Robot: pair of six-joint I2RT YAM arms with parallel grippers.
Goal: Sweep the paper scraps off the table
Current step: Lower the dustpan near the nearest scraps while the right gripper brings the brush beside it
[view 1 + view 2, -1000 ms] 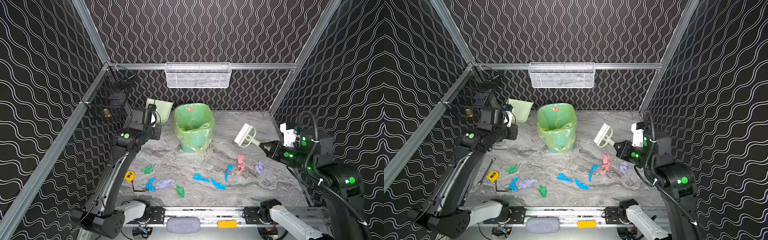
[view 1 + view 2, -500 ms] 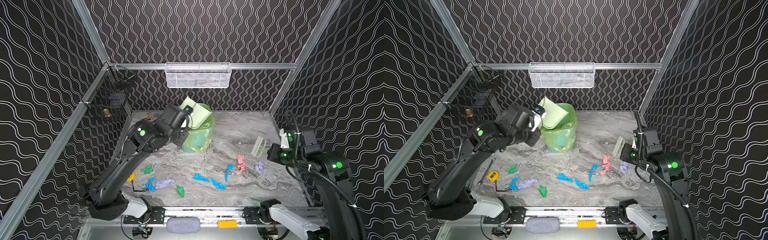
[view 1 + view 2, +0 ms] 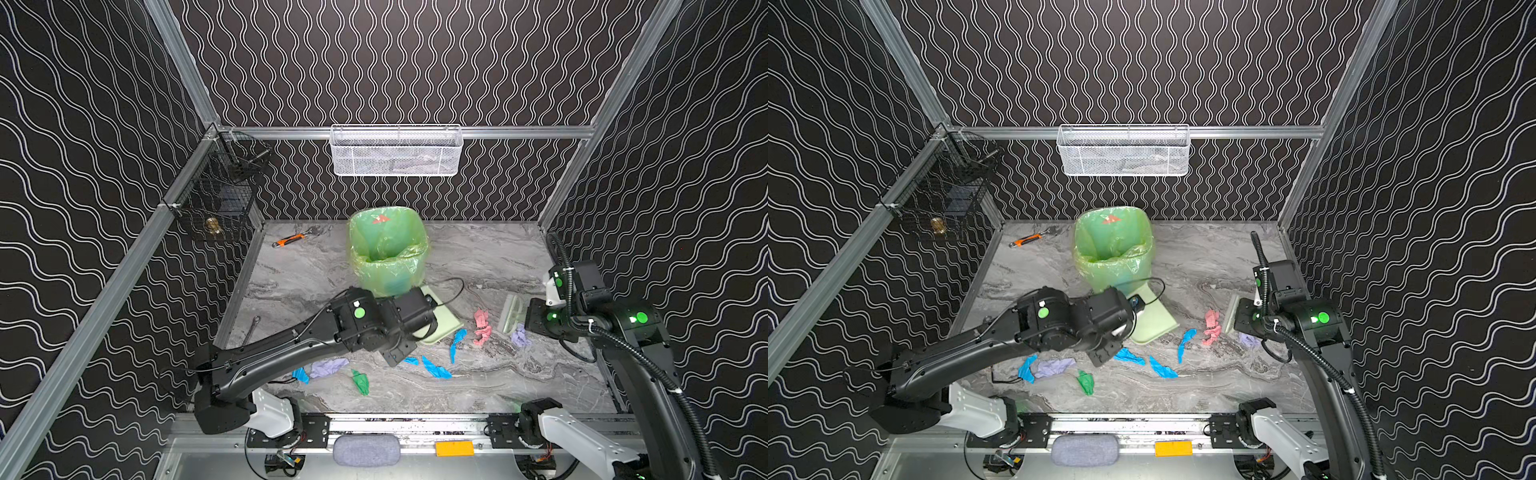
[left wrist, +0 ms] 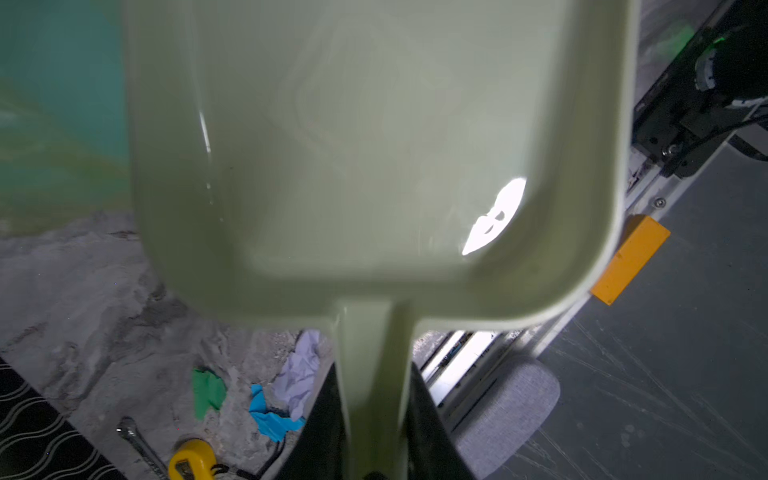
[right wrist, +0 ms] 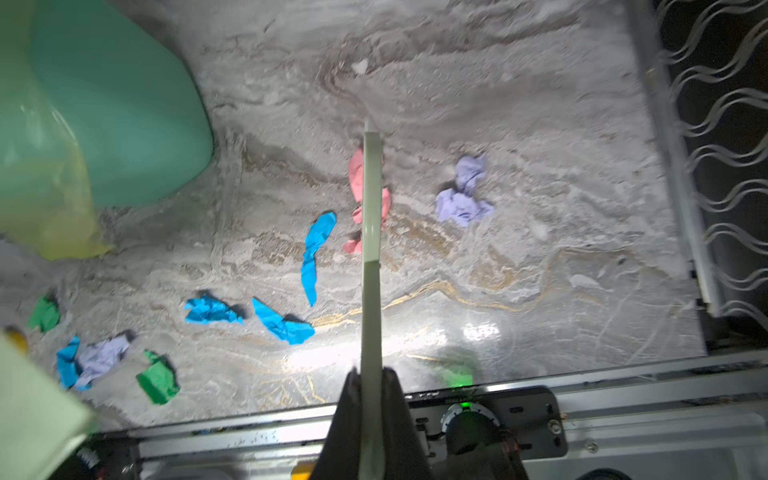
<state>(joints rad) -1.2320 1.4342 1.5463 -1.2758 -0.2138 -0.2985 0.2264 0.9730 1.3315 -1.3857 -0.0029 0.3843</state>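
Showing wrist-only: tape measure (image 4: 189,461) by scraps (image 4: 274,419)

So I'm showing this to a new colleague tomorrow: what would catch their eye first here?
The bright paper scraps strewn across the front half of the marbled table, blue, green, pink and lilac. Behind them stands a green-lined bin, and the left tool holds a pale green dustpan just in front of it.

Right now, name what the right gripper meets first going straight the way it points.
Likely the crumpled pink paper scrap, just ahead of the pale green brush held in the right gripper; height unclear.
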